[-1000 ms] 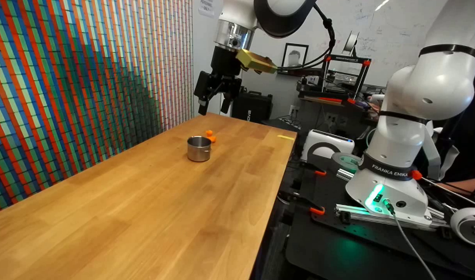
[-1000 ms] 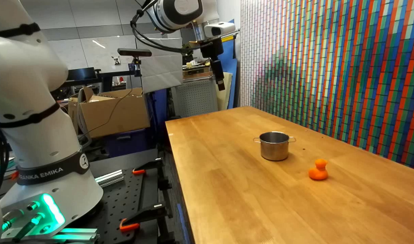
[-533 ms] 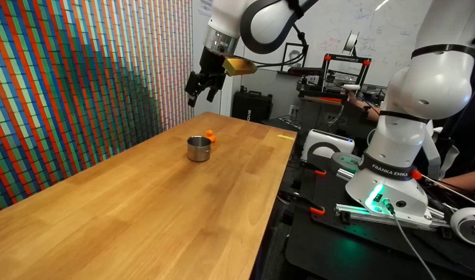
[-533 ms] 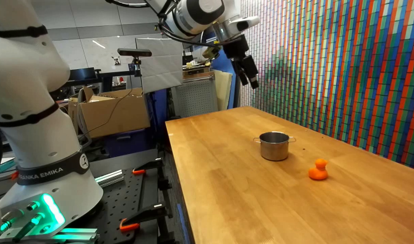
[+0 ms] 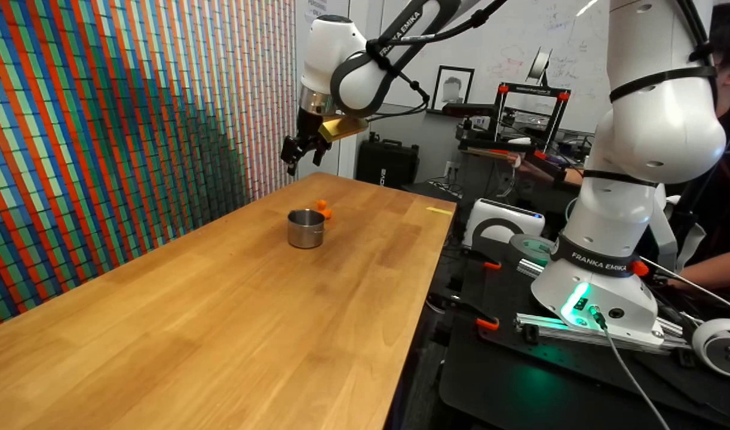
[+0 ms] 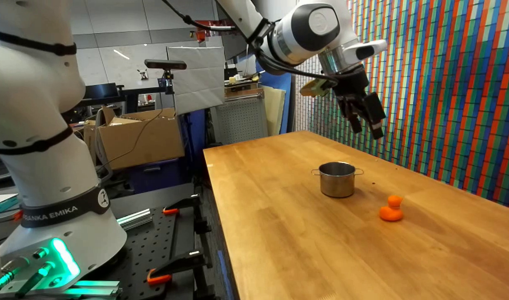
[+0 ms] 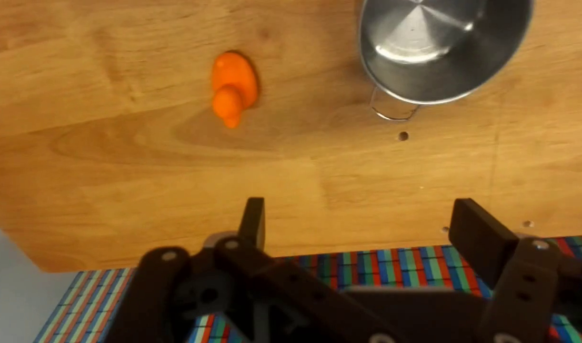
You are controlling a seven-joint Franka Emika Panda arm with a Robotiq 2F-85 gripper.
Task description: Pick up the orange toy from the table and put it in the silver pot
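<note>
On the table [image 6: 296,246] | orange toy [image 6: 391,213] upright near the silver pot [image 6: 337,186] | fingers [image 7: 481,238] higher up, spread apart

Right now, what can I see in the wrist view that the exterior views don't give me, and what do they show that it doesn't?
Only the wrist view shows the inside bottom of the silver pot.

Only the exterior views show the robot's white base, seen in both; a cardboard box appears in an exterior view, as does a yellow strip.

All share the orange toy on the wooden table near the pot, the open jaws, and the multicoloured tiled wall.
</note>
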